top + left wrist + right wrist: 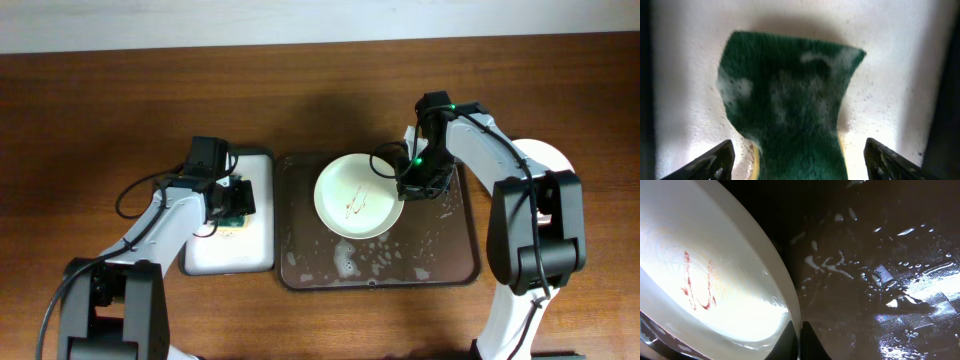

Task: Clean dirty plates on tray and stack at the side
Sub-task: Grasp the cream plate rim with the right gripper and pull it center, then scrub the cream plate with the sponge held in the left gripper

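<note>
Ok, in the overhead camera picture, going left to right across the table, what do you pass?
left gripper over the sponge on the small white tray → left rim of the dark tray → plate with red smears → right gripper pinching the plate's right rim.

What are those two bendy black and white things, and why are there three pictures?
They are two robot arms with pinchers. One picture looks down from above the wooden table; the other two come from little cameras on each wrist. The right gripper is pinched shut on the rim of a cream plate with red smears, on the wet dark tray. The left gripper is open over a soapy green sponge lying on a small white tray.
</note>
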Robot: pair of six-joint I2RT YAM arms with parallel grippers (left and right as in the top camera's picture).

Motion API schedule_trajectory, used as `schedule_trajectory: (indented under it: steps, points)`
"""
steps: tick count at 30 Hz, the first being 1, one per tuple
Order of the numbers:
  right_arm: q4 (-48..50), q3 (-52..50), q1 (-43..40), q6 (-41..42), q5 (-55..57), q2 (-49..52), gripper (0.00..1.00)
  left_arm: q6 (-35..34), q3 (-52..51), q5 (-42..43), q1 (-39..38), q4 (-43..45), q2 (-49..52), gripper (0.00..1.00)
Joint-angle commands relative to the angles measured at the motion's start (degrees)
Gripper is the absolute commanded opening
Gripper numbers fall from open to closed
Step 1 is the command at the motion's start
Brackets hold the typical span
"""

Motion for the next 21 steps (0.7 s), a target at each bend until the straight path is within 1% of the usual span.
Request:
schedule_trajectory:
  steps: [1, 7, 8, 9, 10, 11, 15, 19, 21]
  points:
    - [-0.07, -0.28, 0.59, 0.09, 0.72, -0.48, 0.04, 0.66, -0.26, -1.66, -0.22, 2.43, -0.98, 0.78]
    - [-0.09, -0.28, 0.59, 0.09, 0.72, -0.48, 0.04, 0.63, -0.26, -1.40, -0.24, 3.13, 2.32, 0.71]
    - [-0.07, -0.28, 0.59, 0.09, 0.74, -0.48, 0.04, 0.52, -0.26, -1.29, -0.28, 3.15, 3.26, 0.50]
    - [-0.07, -0.28, 0.59, 0.07, 0.72, -0.48, 0.04, 0.44, -0.26, -1.11, -0.28, 3.15, 3.34, 0.33]
    - [-0.07, -0.28, 0.59, 0.07, 0.74, -0.48, 0.04, 0.44, -0.24, -0.96, -0.28, 3.15, 3.32, 0.14]
    - [-0.07, -0.28, 0.59, 0.07, 0.74, -0.48, 0.04, 0.42, -0.15, -0.90, -0.28, 3.10, 3.32, 0.00]
    - [-0.07, -0.28, 0.59, 0.07, 0.74, -0.48, 0.04, 0.46, 1.60, 4.28, -0.28, 0.92, 2.19, 0.00]
    - [-0.09, -0.28, 0.59, 0.07, 0.72, -0.48, 0.04, 0.46, 4.31, 4.81, -0.28, -2.27, -2.91, 0.00]
    - [-0.09, -0.28, 0.59, 0.07, 0.74, -0.48, 0.04, 0.46, 4.35, 4.79, -0.26, -2.29, -6.47, 0.00]
